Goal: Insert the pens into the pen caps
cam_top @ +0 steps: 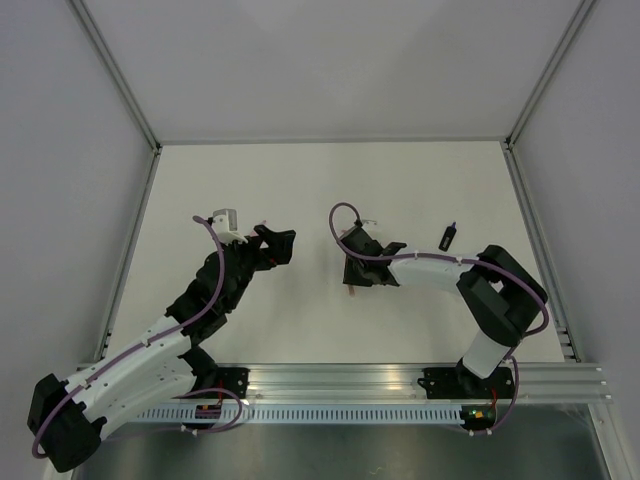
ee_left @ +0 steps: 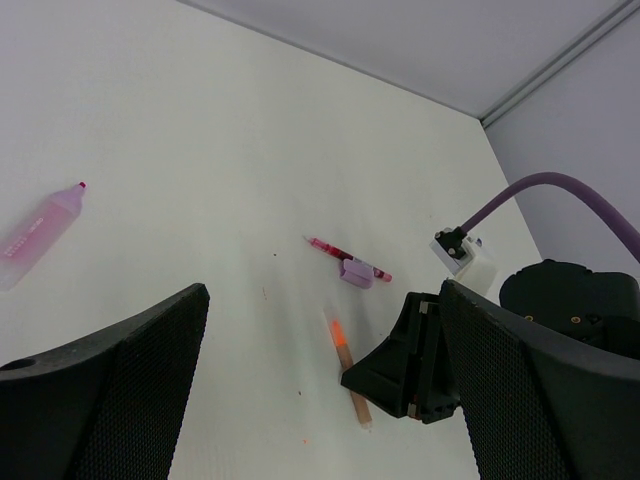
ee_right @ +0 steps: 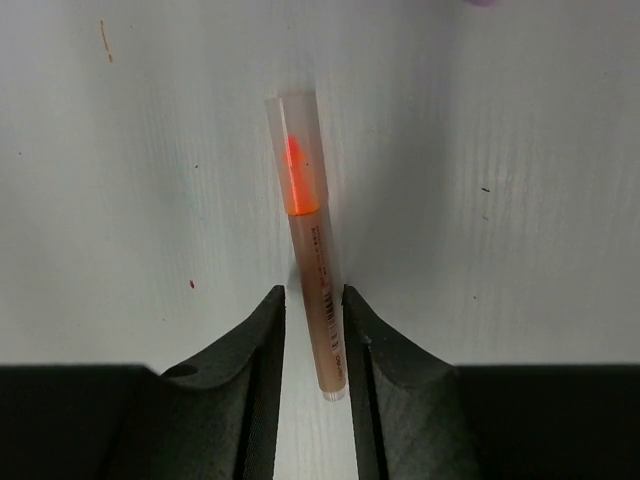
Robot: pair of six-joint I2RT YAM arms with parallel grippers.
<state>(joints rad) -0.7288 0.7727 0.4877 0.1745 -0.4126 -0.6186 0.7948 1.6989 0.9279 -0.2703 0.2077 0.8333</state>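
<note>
The right gripper (ee_right: 313,310) is slightly open around the orange pen (ee_right: 312,250); its cap (ee_right: 298,150) at twelve o'clock may slip off. The left gripper (ee_left: 320,380) gapes.

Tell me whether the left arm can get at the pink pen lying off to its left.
Probably yes: the left gripper is open and holds nothing, and bare table lies between it and the pink pen.

Left gripper (ee_left: 320,400) spread wide, raised off surface. Right gripper (ee_right: 314,330) lowered, fingers nearly closed.
</note>
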